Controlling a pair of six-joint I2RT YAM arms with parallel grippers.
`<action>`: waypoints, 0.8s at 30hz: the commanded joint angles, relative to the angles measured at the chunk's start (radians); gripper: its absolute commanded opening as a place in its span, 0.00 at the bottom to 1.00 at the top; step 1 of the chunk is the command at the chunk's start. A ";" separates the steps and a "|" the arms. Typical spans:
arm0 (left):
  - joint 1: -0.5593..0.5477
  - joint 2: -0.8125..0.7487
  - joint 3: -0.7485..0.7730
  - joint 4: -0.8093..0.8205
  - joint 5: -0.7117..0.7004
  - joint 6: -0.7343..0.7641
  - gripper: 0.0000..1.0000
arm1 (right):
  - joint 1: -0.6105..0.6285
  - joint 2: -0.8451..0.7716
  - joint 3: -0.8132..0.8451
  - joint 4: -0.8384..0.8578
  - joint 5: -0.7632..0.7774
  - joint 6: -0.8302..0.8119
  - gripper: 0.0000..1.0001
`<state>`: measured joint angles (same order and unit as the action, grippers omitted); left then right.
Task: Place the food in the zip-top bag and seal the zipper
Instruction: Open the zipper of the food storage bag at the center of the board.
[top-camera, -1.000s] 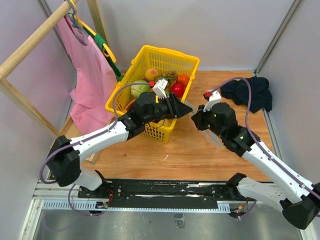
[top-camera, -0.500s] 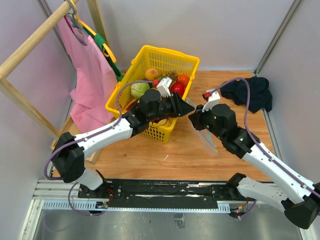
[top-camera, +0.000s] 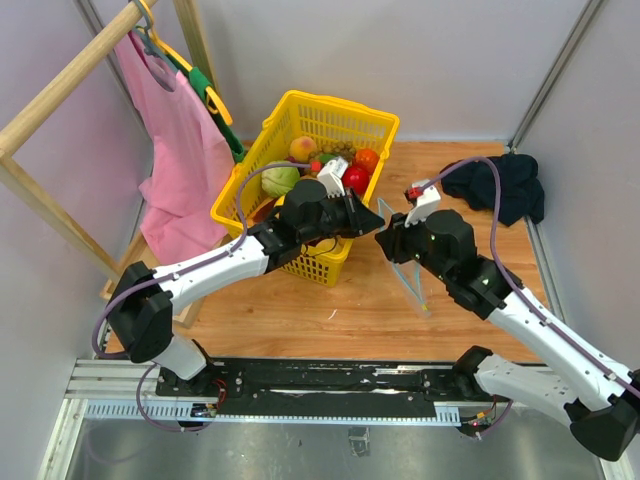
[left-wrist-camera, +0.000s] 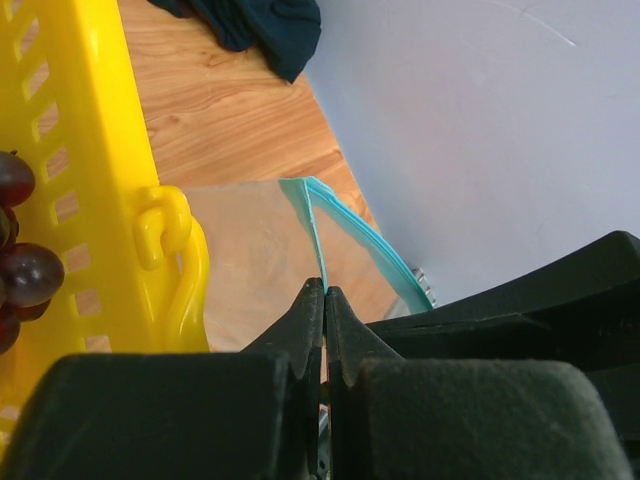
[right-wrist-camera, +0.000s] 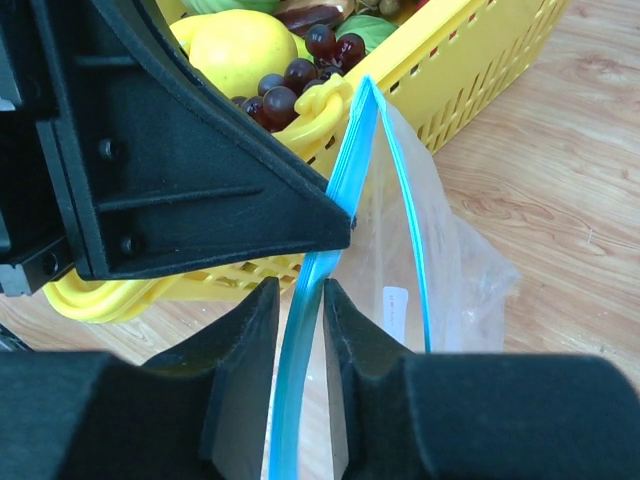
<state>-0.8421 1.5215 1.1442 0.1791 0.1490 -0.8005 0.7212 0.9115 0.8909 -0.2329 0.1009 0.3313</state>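
The bag (right-wrist-camera: 440, 270) hung open-mouthed over the table (top-camera: 360, 300) beside the basket's (top-camera: 330, 115) near corner, the left gripper (left-wrist-camera: 324, 290) pinched tight on one lip and the right gripper (right-wrist-camera: 300, 290) narrowly parted astride the zipper (right-wrist-camera: 345, 190), while the food (right-wrist-camera: 245, 50) lay unbagged in the basket, sealing undone.

One yellow plastic mesh basket (top-camera: 322, 262), one clear floppy plastic zip-top bag (right-wrist-camera: 460, 270), one yellow lemon (right-wrist-camera: 235, 45), one dark purple grape bunch (right-wrist-camera: 290, 85), one pink cloth garment (top-camera: 180, 160), one crumpled dark cloth (top-camera: 510, 185), two black grippers (left gripper (left-wrist-camera: 324, 296), right gripper (right-wrist-camera: 300, 292)).
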 joint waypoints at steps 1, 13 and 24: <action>-0.012 0.012 0.024 -0.013 0.012 0.026 0.00 | 0.020 -0.028 0.050 -0.065 -0.027 -0.039 0.29; -0.015 0.005 0.031 -0.031 0.006 0.037 0.00 | 0.020 -0.040 0.255 -0.352 0.032 -0.079 0.51; -0.024 0.006 0.041 -0.045 -0.011 0.038 0.00 | 0.024 0.038 0.253 -0.452 0.130 -0.040 0.63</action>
<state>-0.8516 1.5215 1.1561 0.1524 0.1509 -0.7818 0.7216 0.9466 1.1545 -0.6449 0.1837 0.2661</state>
